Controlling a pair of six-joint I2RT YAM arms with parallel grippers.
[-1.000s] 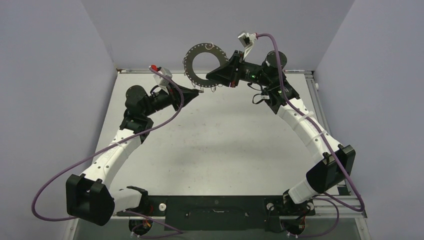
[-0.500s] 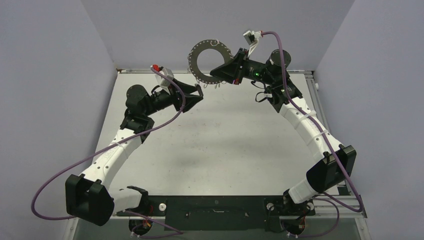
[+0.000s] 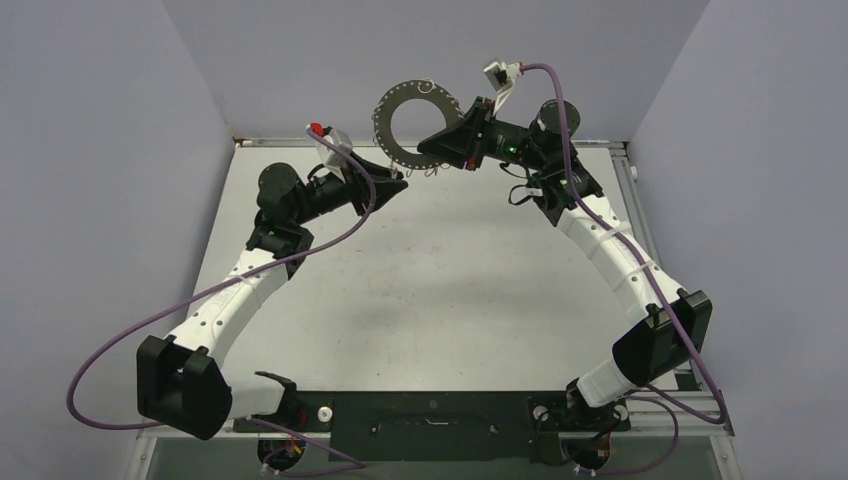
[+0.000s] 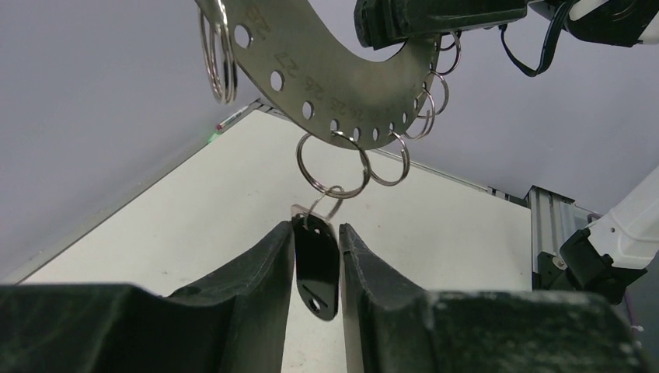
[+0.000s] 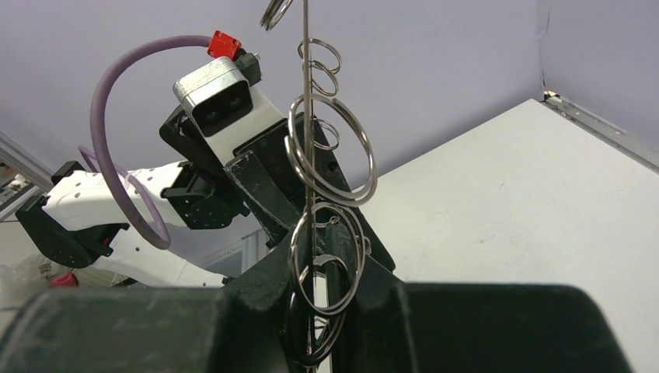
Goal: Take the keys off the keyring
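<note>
The keyring (image 3: 382,120) is held upright in the air over the far edge of the table (image 3: 450,300), flat face to the top camera, while the right wrist view meets it edge-on as a thin vertical line, rim pinched in the right gripper (image 3: 432,145). Only the left wrist view shows the key (image 4: 317,268): long axis up and down, between the left gripper's closing fingers, top end on a wire loop (image 4: 301,165) under the ring

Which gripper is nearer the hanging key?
Left. The left gripper has the key between its fingers, under the keyring. The right gripper grips the keyring's rim higher up and does not touch the key.
</note>
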